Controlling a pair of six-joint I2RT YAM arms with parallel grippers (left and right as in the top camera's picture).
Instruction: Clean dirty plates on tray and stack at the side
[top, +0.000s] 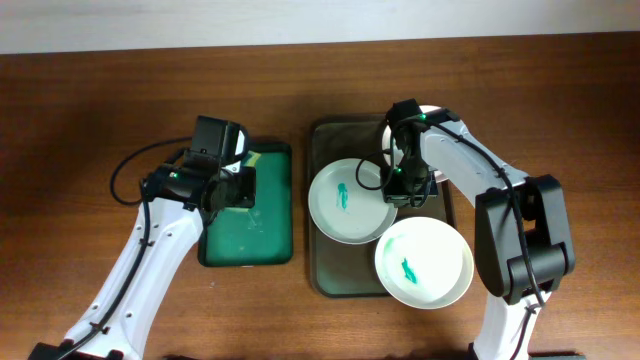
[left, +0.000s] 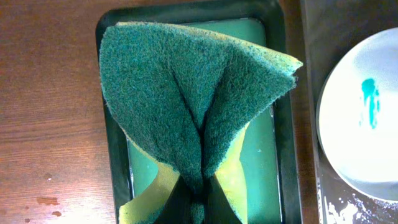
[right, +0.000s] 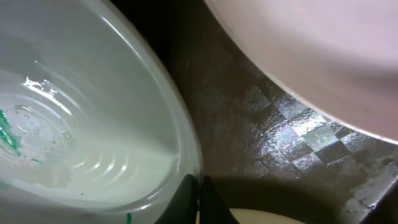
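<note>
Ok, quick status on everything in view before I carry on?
sponge: folded, pinched in left gripper over the green tray.
left gripper: shut on sponge.
right gripper: shut on rim of middle plate.
middle plate: green smear, on dark tray.
front plate: green smear, overhanging dark tray.
back plate: mostly hidden, cannot tell.

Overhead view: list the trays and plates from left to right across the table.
Green tray → middle stained plate → near stained plate, both on the dark tray. The partly hidden third plate is left out.
</note>
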